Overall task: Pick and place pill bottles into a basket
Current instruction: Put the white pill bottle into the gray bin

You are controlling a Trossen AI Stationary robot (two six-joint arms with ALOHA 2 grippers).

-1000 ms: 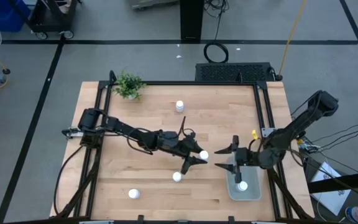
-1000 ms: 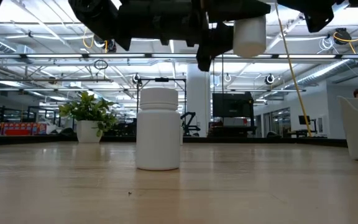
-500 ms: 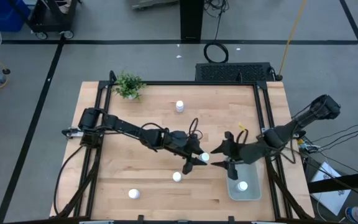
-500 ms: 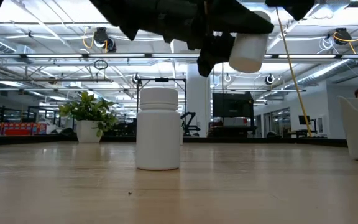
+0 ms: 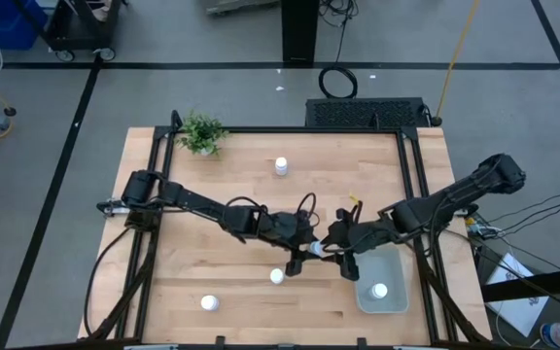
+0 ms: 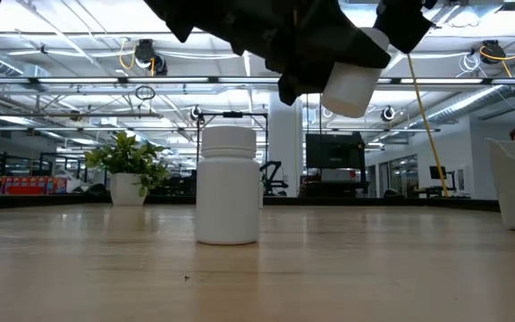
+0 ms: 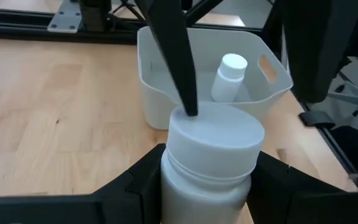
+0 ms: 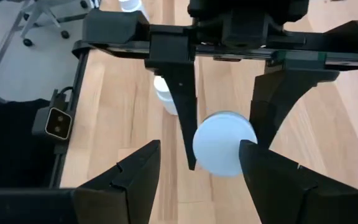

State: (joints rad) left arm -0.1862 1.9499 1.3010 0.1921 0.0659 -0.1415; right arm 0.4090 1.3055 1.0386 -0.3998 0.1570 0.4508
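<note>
My left gripper [image 5: 307,251] is shut on a white pill bottle [image 5: 317,249], held above the middle of the table and left of the pale basket [image 5: 394,264]. My right gripper [image 5: 339,245] is open. Its fingers stand on either side of the held bottle's cap [image 8: 224,143]. One bottle [image 5: 379,290] lies inside the basket. Three more bottles stand on their bases on the table: far middle [image 5: 280,166], just near the grippers [image 5: 276,276] and near left [image 5: 209,303]. My left gripper pinches the bottle's body just below the cap [image 7: 207,175] between its two fingers, which come roughly level from the table's left. The bottle is clear of the table and tilted [image 6: 351,76], cap toward the basket. My right gripper: one fingertip [image 7: 190,107] is at the cap's edge; whether it touches I cannot tell.
A small green potted plant [image 5: 201,132] stands at the far left corner. Black rails [image 5: 411,185] run along the table's sides. Bare wood lies between the plant and the near left bottle.
My right gripper has gone from above the basket toward the table's left, up to the bottle in my left gripper, and now straddles its cap. The held bottle, upright before, has tipped.
</note>
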